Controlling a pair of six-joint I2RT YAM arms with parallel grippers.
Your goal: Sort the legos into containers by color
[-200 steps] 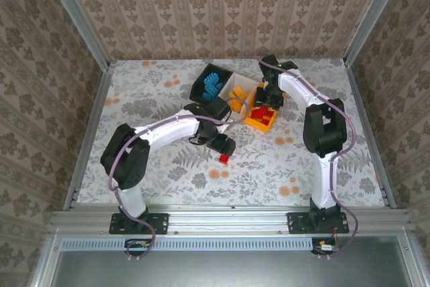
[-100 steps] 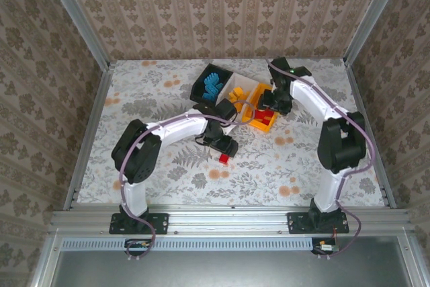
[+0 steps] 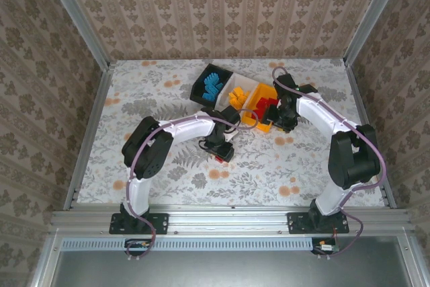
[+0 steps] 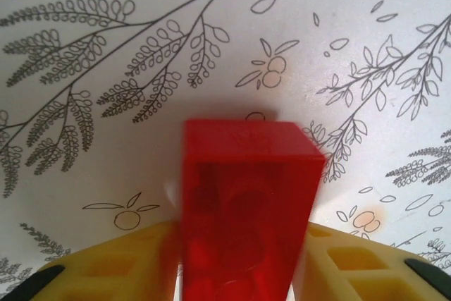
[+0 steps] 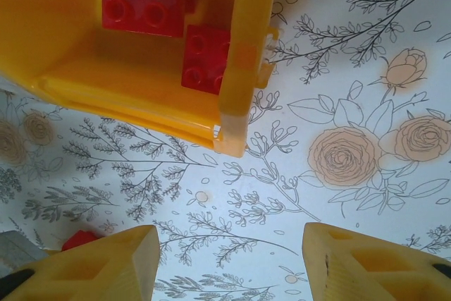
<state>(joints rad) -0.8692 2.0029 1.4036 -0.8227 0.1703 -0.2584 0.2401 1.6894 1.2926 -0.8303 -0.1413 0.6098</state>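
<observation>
Left arm has come down on the red lego (image 4: 246, 202), centre of the top view, just below the bins. It's the only loose brick I can spot. The left gripper (image 3: 222, 152) jaws were wide a second ago and are now pinched in, yellow pads against both sides of the brick. I read that as a grip. Can't tell if it's off the desk (image 3: 154, 99) yet.

Right arm has swung off the orange-yellow bin (image 5: 236, 68) toward the lower right of frame. The right gripper (image 5: 229, 259) jaws stand apart with nothing between them, over bare desk just off the bin's corner.

My read: one lift and a drop left, then sorting is done.

Around:
- black bin (image 3: 199, 89): blue legos (image 3: 213, 85)
- white bin (image 3: 252, 84): orange-yellow legos (image 3: 236, 97)
- orange-yellow bin: red legos (image 5: 144, 1), room left

In the way: nothing sits on the straight line up-right to the target. The right gripper is parked close beside the orange-yellow bin, so I'd back it off first.
</observation>
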